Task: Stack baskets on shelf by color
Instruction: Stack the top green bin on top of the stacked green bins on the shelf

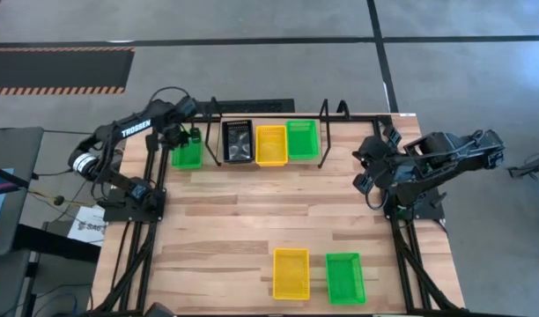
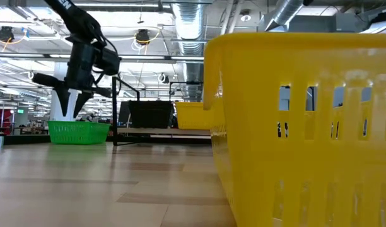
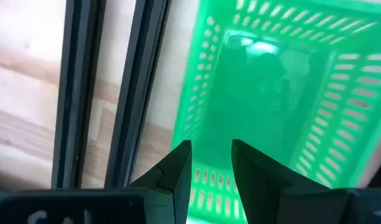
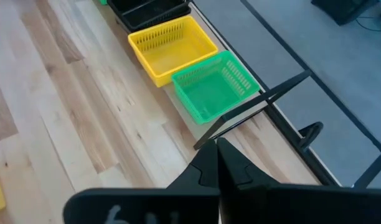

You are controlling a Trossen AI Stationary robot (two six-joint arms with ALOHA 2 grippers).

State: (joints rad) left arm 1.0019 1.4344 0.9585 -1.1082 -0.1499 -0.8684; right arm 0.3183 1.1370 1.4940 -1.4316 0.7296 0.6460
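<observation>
Left gripper (image 3: pixel 210 163) (parted) over green basket (image 3: pixel 271 93)

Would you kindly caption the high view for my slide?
Left gripper open above a green basket at the shelf; right gripper waits shut at the table's right edge.

"TROSSEN" on the left arm (image 1: pixel 136 126)
</observation>
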